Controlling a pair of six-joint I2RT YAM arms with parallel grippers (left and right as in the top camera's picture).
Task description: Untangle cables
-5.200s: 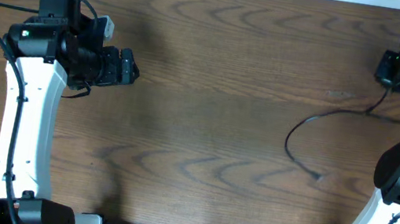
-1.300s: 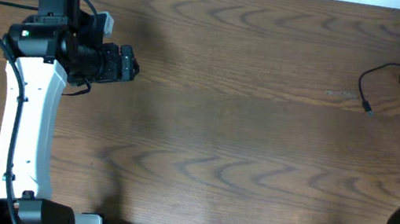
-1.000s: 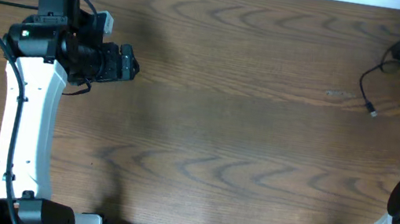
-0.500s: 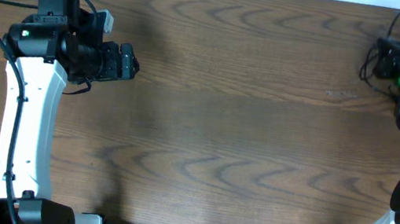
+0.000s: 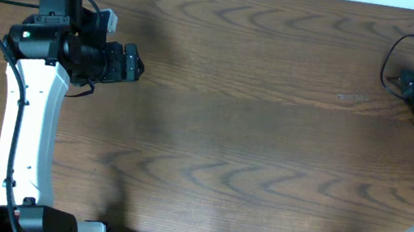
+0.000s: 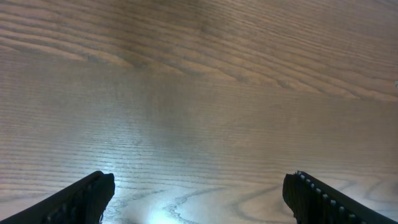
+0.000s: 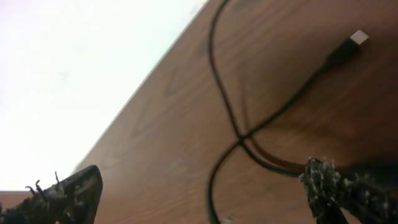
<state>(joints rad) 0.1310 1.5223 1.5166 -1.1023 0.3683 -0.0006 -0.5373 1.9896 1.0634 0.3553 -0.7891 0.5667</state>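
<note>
Black thin cord (image 7: 240,137) crosses itself near wooden desk (image 5: 253,139) edge; if we pull one strand, crossing may tighten or cord slide off. Right fingers (image 7: 329,186) spread, empty; left fingers (image 6: 87,196) spread, idle.

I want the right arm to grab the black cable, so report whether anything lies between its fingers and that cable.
Nothing visible does. The black cable lies on bare table just ahead of the open right fingers, crossing itself once.
</note>
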